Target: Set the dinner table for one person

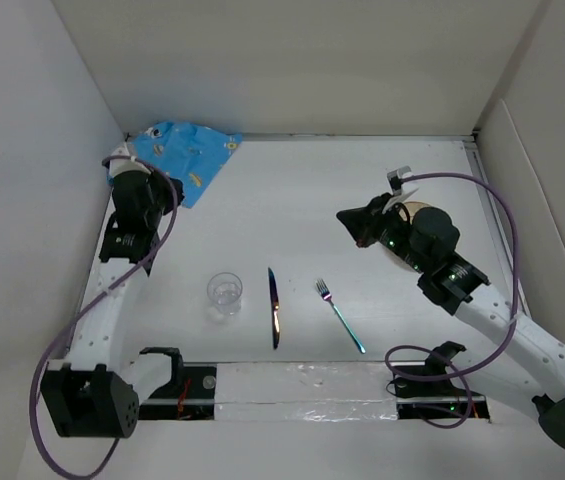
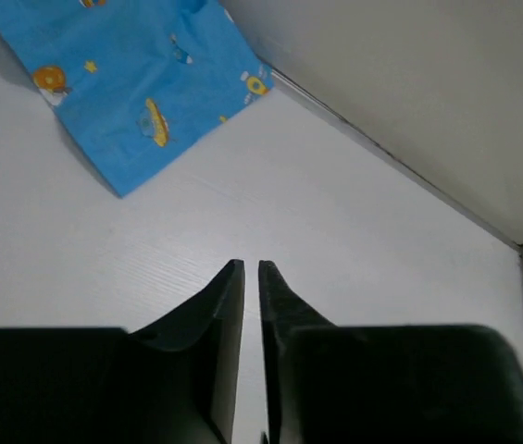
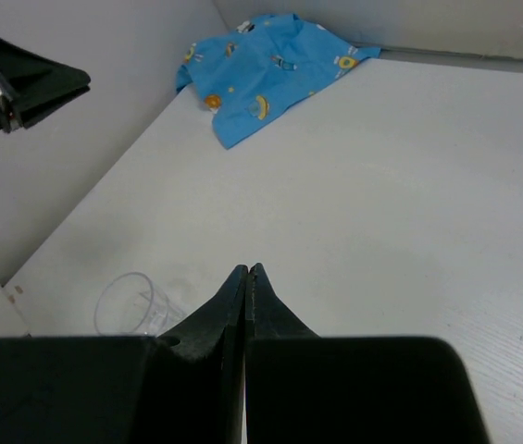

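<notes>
Though wrist views miss them | top external: knife (image 1: 274,308), fork (image 1: 340,316) on dinner table (image 1: 362,190)

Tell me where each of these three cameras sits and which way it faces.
Top: above and behind the bases, looking down on the table; left arm and right arm show.
Left wrist: on the left arm, facing the far wall past the placemat; left gripper in front.
Right wrist: on the right arm, facing left over the glass towards the placemat; right gripper in front.
Shared: all three views show the placemat.
</notes>
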`<state>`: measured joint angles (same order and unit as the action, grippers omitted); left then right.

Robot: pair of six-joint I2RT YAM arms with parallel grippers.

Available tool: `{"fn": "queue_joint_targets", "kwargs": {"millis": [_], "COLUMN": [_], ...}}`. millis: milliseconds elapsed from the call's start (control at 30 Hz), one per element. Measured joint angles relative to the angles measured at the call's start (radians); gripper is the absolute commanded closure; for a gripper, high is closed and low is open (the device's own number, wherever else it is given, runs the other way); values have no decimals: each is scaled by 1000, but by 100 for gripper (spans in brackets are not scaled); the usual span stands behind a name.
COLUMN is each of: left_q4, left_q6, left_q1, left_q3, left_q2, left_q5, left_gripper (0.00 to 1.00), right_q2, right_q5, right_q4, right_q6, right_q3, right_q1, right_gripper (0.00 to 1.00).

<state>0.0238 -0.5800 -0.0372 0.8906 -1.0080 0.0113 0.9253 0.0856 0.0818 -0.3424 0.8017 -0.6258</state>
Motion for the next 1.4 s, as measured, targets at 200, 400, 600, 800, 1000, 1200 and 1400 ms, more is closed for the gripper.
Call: {"fn": "queue_joint_targets", "kwargs": {"millis": [200, 400, 600, 800, 1000, 1200, 1400], "left_q4": [51, 117, 163, 167, 184, 185, 126], "left_q6": [76, 104, 113, 89, 47, 39, 35], "left_q1": [34, 71, 77, 95, 98, 87, -2], "left_q3": [187, 200, 290, 473, 660, 732, 695], "left_q2": [-243, -447, -675, -908, -1111, -1176, -1162], "left_q5": [-81, -138, -174, -153, -152, -183, -103], "left_gripper": [69, 49, 48, 46, 54, 100, 100], "right_q2": [0, -12, -26, 7, 70, 114, 150], "right_q5": [-10, -43, -55, -40, -32, -32, -42], "right_q4": [9, 6, 8, 19, 25, 39, 46], "right_q6": [-2, -7, -5, -4, -2, -1, -1], "right_q3": [-40, -74, -82, -82, -82, -82, -82], "right_q1": [-29, -33, -36, -38, -43, -43, -43], "right_gripper": [100, 54, 43, 43, 43, 43, 58]}}
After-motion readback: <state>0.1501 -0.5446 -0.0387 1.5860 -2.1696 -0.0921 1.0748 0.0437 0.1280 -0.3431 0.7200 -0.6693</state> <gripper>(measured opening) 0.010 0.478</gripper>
